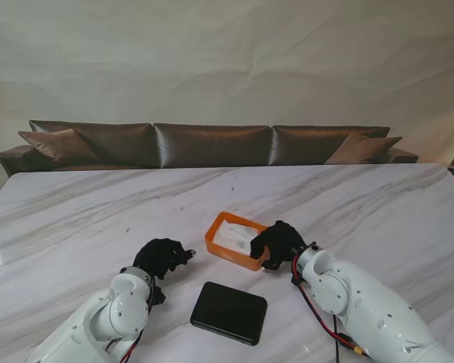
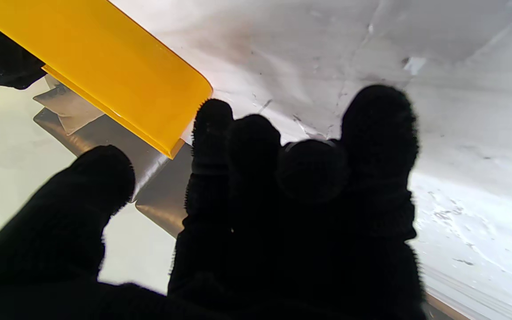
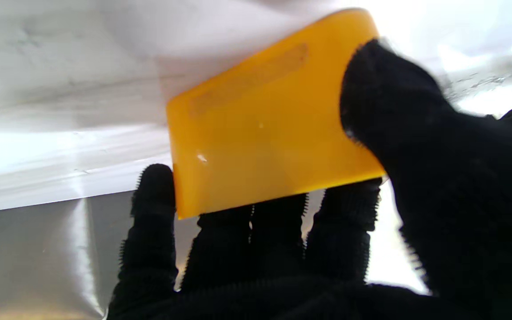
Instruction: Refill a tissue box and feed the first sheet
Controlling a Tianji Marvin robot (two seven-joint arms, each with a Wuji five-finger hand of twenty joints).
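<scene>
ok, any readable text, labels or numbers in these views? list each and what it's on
None legible.
Orange tissue box: no print on its walls in any view; the right wrist view shows only a faint embossed strip, no characters.
Black lid: plain.
Marble table: only veining and specks.

R hand [image 1: 276, 243] partly open, thumb opposing fingers; L hand [image 1: 162, 257] free, fingers loosely curled, apart, palm down.

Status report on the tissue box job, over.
Right hand partly open around the orange box at its near end. Left hand empty beside it. Black lid flat, nearer to me. Nothing blocking.
</scene>
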